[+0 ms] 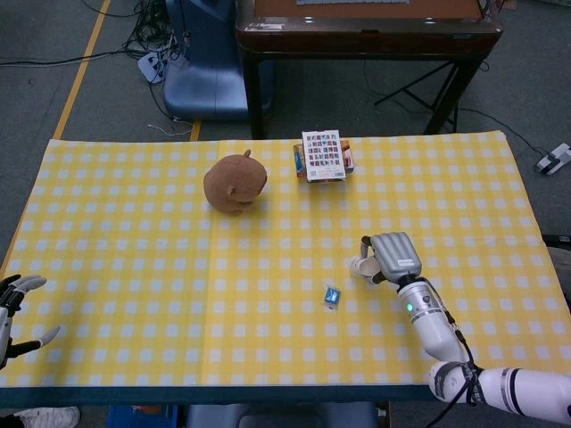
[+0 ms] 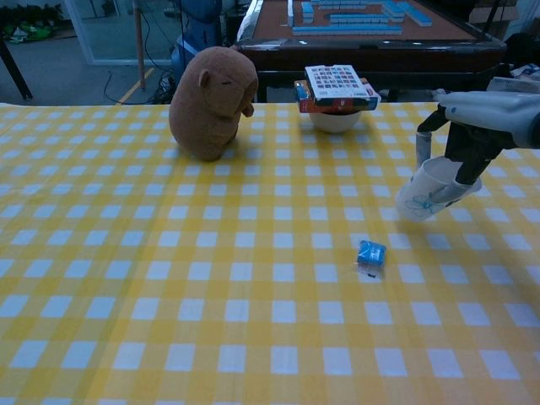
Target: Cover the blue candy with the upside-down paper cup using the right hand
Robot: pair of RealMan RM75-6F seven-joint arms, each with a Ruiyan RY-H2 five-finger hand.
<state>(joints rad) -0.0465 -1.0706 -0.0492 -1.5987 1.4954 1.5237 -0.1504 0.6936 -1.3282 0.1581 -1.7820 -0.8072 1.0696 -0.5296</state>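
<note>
Counter (image 1: pixel 134 267), yellow-and-white checked cloth; items as I see them from the two cameras.

Surroundings: brown plush toy (image 1: pixel 235 183) at about 10 o'clock from the candy, well apart. A patterned box (image 1: pixel 322 155) resting on a white bowl (image 2: pixel 335 121) sits at 12 o'clock, near the far edge. Nothing lies between the cup and the candy.

Hard to make out: my right hand (image 1: pixel 393 257) covers part of the paper cup (image 1: pixel 363 266) in the head view; its white side shows. In the chest view the hand (image 2: pixel 472 126) is cut off by the frame's right edge. My left hand (image 1: pixel 12 308) is at the near left corner, partly out of frame, fingers spread, holding nothing.

Task items: right hand grips the paper cup (image 2: pixel 429 189), lifted and tilted, base toward the candy, mouth toward the hand. Blue candy (image 2: pixel 370 252) lies on the cloth at roughly 7 o'clock from the cup, near but apart.
</note>
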